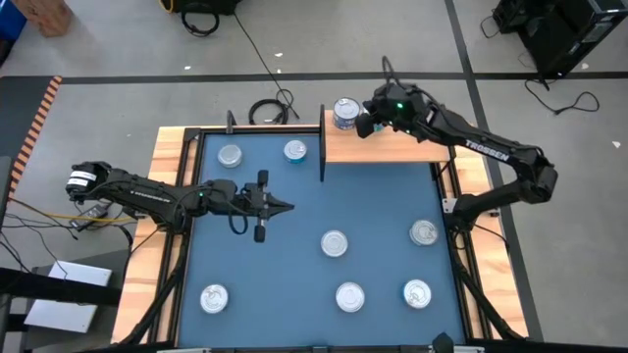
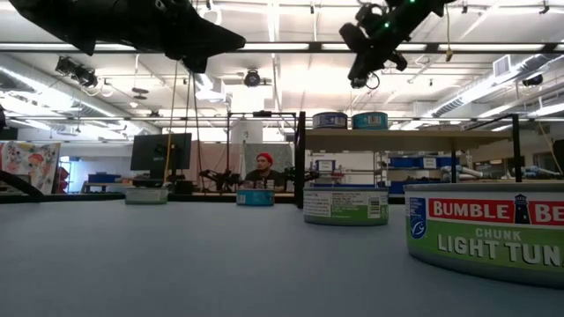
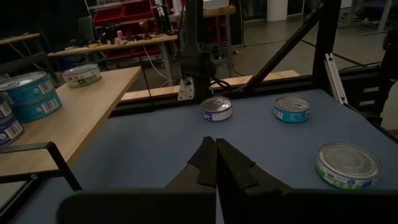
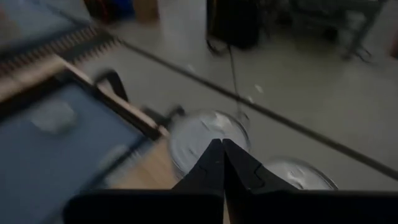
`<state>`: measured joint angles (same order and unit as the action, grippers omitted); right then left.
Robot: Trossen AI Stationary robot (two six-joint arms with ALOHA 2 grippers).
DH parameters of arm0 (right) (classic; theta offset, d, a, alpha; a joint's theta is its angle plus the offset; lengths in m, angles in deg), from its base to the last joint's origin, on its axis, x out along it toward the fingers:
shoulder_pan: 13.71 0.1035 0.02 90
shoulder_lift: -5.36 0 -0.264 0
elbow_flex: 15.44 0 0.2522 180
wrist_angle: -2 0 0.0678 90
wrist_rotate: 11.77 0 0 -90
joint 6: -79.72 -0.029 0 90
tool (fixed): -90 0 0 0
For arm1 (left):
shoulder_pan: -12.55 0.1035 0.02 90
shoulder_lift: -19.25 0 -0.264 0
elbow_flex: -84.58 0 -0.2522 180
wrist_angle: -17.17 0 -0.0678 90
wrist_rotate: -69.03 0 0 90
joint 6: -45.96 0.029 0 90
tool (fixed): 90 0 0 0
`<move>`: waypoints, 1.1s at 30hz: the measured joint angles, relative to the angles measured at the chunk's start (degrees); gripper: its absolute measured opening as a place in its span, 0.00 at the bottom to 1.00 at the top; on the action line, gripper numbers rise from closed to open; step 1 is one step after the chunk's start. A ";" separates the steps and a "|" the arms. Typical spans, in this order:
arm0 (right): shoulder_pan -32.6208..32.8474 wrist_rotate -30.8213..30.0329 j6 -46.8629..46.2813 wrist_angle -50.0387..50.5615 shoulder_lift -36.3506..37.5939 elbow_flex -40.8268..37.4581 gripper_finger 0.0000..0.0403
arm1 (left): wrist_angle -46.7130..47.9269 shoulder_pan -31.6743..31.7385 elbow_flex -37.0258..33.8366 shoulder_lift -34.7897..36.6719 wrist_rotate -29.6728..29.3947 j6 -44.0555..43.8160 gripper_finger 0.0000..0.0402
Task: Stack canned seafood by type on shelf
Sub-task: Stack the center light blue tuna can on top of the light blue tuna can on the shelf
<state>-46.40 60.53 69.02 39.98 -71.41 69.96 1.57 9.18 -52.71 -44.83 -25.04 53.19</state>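
Observation:
The shelf [image 1: 392, 149], a light wooden board on black posts, stands at the mat's far right. Tins of canned seafood [image 1: 345, 115] stand on its far left corner; in the low view a dark blue tin and a teal tin [image 2: 351, 120] sit side by side on it. My right gripper [image 1: 365, 124] hangs shut just above and beside these tins, and nothing is between its fingers [image 4: 222, 155]. My left gripper [image 1: 287, 206] hovers shut over the left half of the blue mat, holding nothing [image 3: 216, 163]. Several more tins lie flat on the mat, such as one at the middle [image 1: 334, 243].
Loose tins rest on the mat at the far left [image 1: 230, 155] [image 1: 295, 151], at the right [image 1: 424, 232] and along the near edge [image 1: 214, 298] [image 1: 350, 295] [image 1: 417, 293]. A black post [image 1: 323, 147] marks the shelf's left edge. A wooden frame [image 1: 165, 196] borders the mat.

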 joint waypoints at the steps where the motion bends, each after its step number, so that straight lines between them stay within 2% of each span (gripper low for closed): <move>1: 0.02 -0.70 -0.05 2.86 -0.95 1.38 0.01 | 0.10 0.00 0.00 0.00 0.00 0.00 0.00; 6: -1.59 -2.84 -3.22 12.20 -4.85 5.53 0.01 | 0.45 0.00 0.00 0.00 0.00 0.00 0.00; 16: -4.69 -3.21 -8.43 18.62 -9.60 5.81 0.01 | 0.54 0.00 0.00 0.00 0.00 0.00 0.00; 33: -5.48 -3.82 -10.28 21.24 -8.93 5.81 0.01 | 0.53 0.00 0.00 0.00 0.02 0.00 0.00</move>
<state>-51.88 56.71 58.74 61.22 -80.33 75.77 2.11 9.18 -52.71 -44.83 -25.02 53.19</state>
